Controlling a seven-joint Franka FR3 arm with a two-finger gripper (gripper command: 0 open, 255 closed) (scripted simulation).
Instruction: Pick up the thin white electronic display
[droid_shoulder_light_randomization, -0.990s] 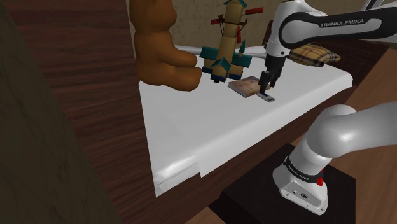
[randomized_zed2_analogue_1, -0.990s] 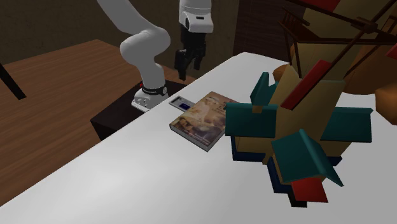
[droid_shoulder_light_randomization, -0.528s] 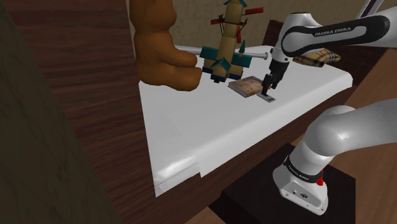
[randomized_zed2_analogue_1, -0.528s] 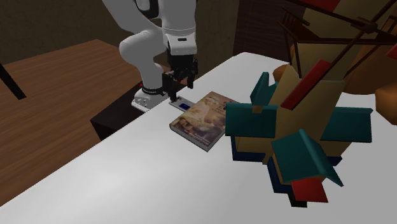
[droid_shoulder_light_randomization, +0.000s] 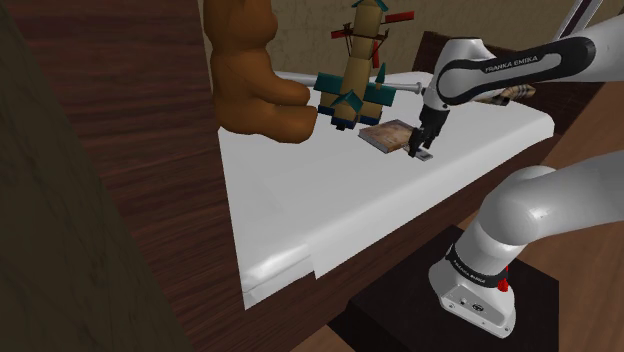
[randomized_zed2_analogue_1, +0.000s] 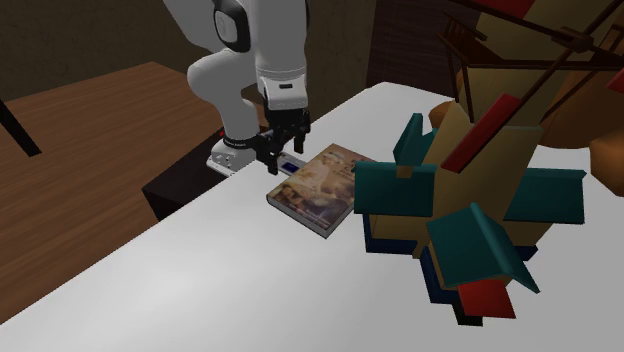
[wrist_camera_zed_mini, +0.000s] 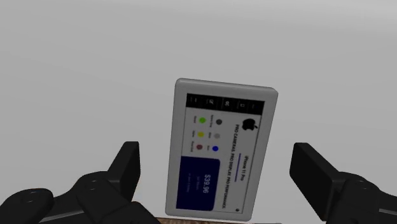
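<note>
The gripper (randomized_zed2_analogue_1: 283, 153) hangs low over the display (wrist_camera_zed_mini: 222, 153), its fingers spread wide on either side and not touching it. The display lies flat on the white table (randomized_zed2_analogue_1: 190, 290) just beside a book (randomized_zed2_analogue_1: 320, 187). In the second exterior view the gripper hides most of it.

Figure: the robot arm (droid_shoulder_light_randomization: 520, 215) and its gripper (wrist_camera_zed_mini: 217, 159).
The links were white and rounded, the joints dark, with "FRANKA EMIKA" lettering (droid_shoulder_light_randomization: 518, 62); the base (droid_shoulder_light_randomization: 465, 290) bore a red mark (droid_shoulder_light_randomization: 501, 286); the fingers (wrist_camera_zed_mini: 127, 168) were black.
</note>
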